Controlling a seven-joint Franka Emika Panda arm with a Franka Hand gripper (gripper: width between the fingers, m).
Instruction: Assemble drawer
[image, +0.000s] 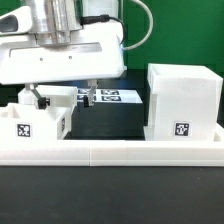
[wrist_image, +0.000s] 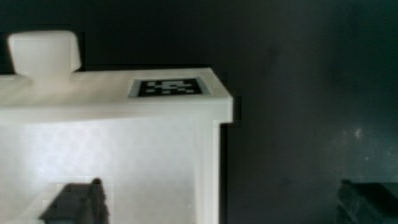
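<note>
Long low white rail (image: 110, 152) crosses the front. Behind it: boxy casing (image: 182, 97) at exterior view's right, tagged knobbed tray (image: 35, 122) at left, both against rail. Gripper (wrist_image: 224, 200) hangs over tray, jaws wide apart, gripping nothing.

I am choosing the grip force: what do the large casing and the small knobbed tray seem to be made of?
Large casing: probably rigid plastic, matte white; flat uniform faces, crisp edges, no grain or shine. Small knobbed tray: seemingly the same matte white plastic; its rounded knob matches the body in colour. Painted wood cannot be excluded.
</note>
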